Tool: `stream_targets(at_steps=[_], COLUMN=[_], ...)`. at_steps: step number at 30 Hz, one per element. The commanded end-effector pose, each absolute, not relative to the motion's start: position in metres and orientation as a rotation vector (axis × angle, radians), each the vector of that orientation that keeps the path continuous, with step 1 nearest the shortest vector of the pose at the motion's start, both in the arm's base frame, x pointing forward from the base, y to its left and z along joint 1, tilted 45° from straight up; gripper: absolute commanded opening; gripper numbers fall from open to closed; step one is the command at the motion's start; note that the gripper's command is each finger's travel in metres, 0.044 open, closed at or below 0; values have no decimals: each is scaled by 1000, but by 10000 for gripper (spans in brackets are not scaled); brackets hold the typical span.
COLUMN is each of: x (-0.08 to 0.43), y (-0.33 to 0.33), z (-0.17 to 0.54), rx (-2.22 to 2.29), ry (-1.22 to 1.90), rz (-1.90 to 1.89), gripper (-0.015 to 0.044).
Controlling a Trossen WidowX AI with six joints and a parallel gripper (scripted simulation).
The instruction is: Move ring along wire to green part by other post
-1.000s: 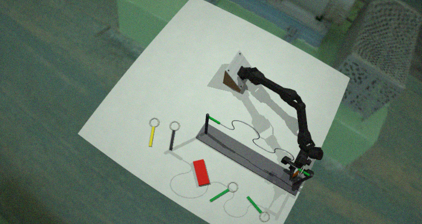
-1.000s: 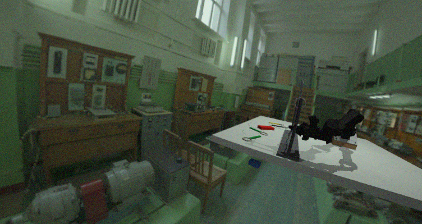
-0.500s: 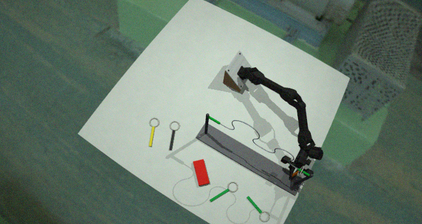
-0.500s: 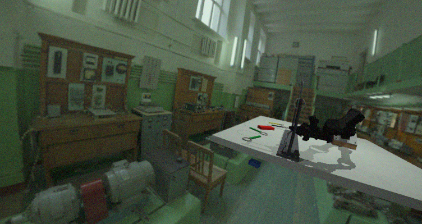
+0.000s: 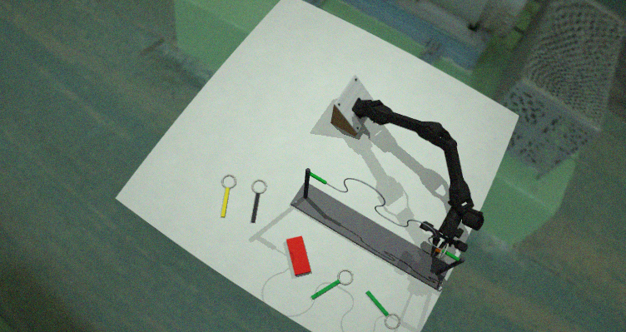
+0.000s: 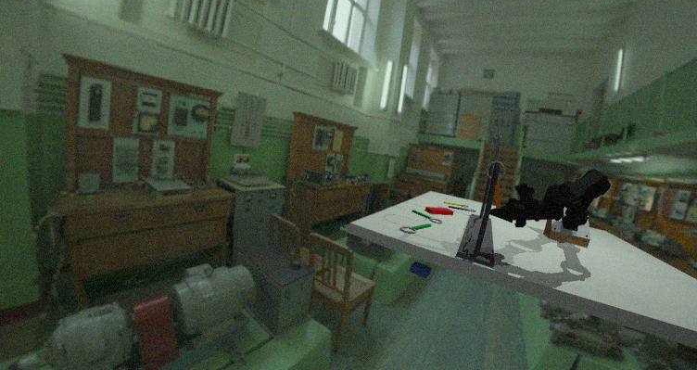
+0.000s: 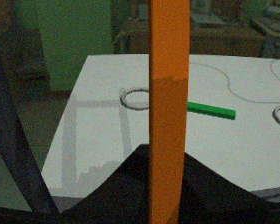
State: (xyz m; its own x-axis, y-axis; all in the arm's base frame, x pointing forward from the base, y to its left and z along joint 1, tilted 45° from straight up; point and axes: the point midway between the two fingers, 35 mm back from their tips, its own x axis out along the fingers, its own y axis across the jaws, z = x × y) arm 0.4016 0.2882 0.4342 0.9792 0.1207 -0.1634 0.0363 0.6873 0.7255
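My gripper (image 5: 435, 252) (image 6: 494, 211) (image 7: 155, 153) is shut on the orange handle (image 5: 438, 250) (image 6: 498, 195) (image 7: 169, 100), which stands upright between the fingers in the wrist view. The ring above it shows in the exterior view around the top of the near post's outline. In the top view the ring is at the inner end of the right green part (image 5: 452, 255), beside the right post (image 5: 450, 266) (image 6: 486, 210); the arm partly hides it, and I cannot tell whether it touches the wire. The grey wire (image 5: 384, 198) winds to the other green part (image 5: 317, 178) at the left post (image 5: 306, 185).
The grey base (image 5: 359, 226) lies under the wire. A red block (image 5: 298, 255) (image 6: 438, 210) lies beyond it. Loose rings with green handles (image 5: 325, 289) (image 5: 377, 303), a yellow handle (image 5: 225, 202) and a black handle (image 5: 255, 207) lie on the table.
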Motion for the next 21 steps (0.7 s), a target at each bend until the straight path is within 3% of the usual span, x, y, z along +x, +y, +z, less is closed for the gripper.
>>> stream_targets(at_steps=[1, 21], x=[393, 370], y=[282, 256], z=[432, 416], rx=[812, 716], ry=[272, 449], rz=[70, 112], gripper=[-150, -150])
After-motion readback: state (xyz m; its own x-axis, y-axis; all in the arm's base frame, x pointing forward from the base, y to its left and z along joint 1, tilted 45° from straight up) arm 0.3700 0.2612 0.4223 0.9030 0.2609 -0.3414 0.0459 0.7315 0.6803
